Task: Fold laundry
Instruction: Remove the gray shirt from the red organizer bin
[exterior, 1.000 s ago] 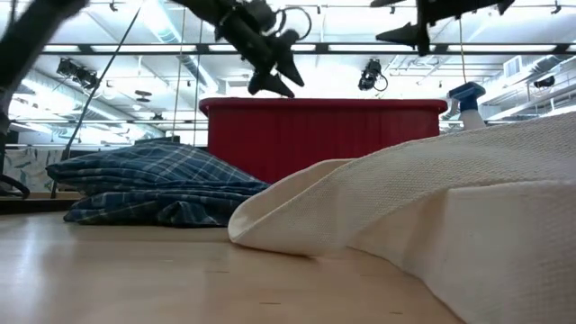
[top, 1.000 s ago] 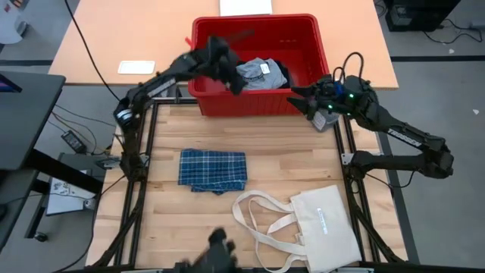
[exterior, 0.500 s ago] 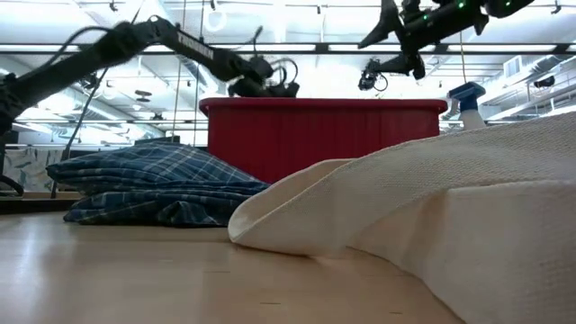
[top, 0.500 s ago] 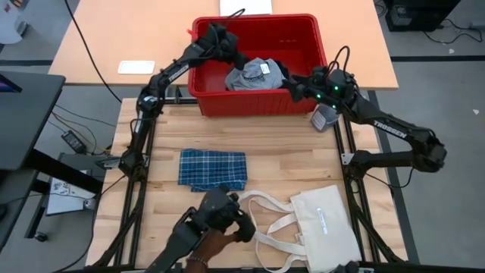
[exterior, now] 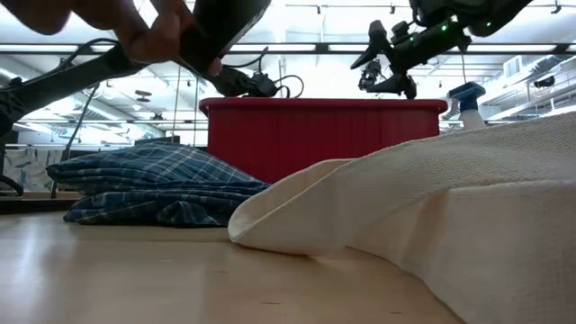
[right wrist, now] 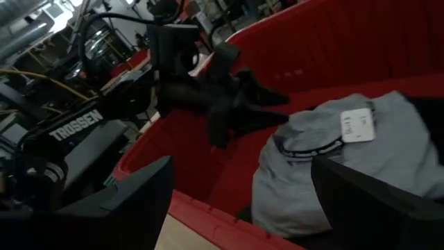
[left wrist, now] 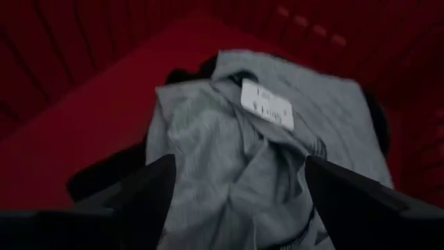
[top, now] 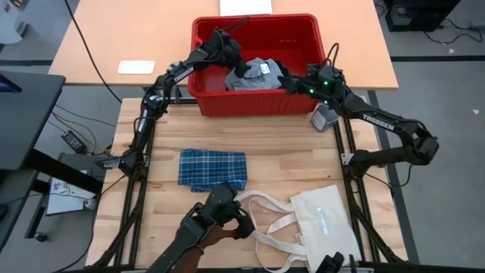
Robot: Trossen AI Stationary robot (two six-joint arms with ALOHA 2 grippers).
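Note:
A red bin (top: pixel 258 30) at the table's far edge holds a light blue-grey garment (top: pixel 256 74) with a white label (left wrist: pixel 267 104), bunched on top of black cloth (left wrist: pixel 111 173). My left gripper (top: pixel 236 62) is open inside the bin, its fingers standing over the grey garment's left part (left wrist: pixel 208 139). My right gripper (top: pixel 292 82) is open over the bin's near right rim, facing the garment (right wrist: pixel 326 160). A folded blue-white plaid piece (top: pixel 214 168) lies flat on the table.
A cream tote bag (top: pixel 322 221) lies at the near right, its handles (top: pixel 261 208) spread toward the plaid piece. A person's hand with a dark device (top: pixel 220 220) reaches in from the near edge. A spray bottle (top: pixel 326 117) stands by the bin's right corner.
My left gripper has swung from above the bin's left rim down into the bin, toward the grey garment. My right gripper has moved left, from beside the bin's right corner to over its rim. A person's hand with a dark device has come in over the near edge.

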